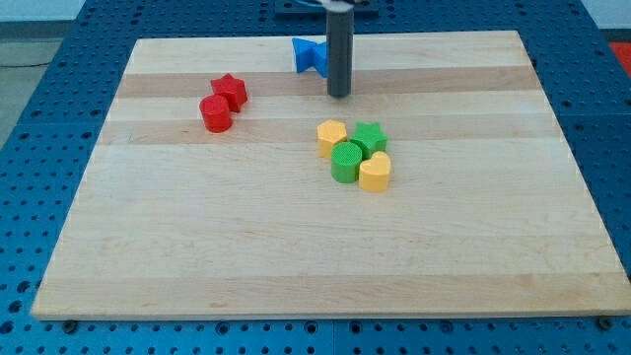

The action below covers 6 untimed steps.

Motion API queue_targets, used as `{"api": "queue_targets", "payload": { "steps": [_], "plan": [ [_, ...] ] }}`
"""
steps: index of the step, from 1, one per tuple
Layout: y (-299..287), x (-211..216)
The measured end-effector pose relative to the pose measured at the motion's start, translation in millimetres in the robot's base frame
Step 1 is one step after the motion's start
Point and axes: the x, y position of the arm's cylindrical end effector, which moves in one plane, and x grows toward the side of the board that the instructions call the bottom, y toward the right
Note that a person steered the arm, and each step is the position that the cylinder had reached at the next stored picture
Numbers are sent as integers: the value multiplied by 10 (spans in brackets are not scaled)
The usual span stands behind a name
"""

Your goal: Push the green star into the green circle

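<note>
The green star (370,138) lies right of the board's middle, touching the green circle (346,162) at its lower left. My tip (339,95) stands on the board above both, a short gap above and left of the star. A yellow hexagon-like block (331,137) sits left of the star and a yellow heart-like block (376,172) sits just below it, so the four blocks form a tight cluster.
A blue block (309,55) lies partly behind the rod near the view's top. A red star (230,91) and a red cylinder (215,113) touch at upper left. The wooden board (296,256) rests on a blue perforated table.
</note>
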Motion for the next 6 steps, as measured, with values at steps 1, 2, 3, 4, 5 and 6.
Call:
{"api": "queue_targets", "payload": {
  "steps": [1, 2, 3, 4, 5, 6],
  "plan": [
    [-82, 373],
    [39, 445],
    [316, 441],
    [633, 420],
    [906, 424],
    [1111, 518]
  ]
}}
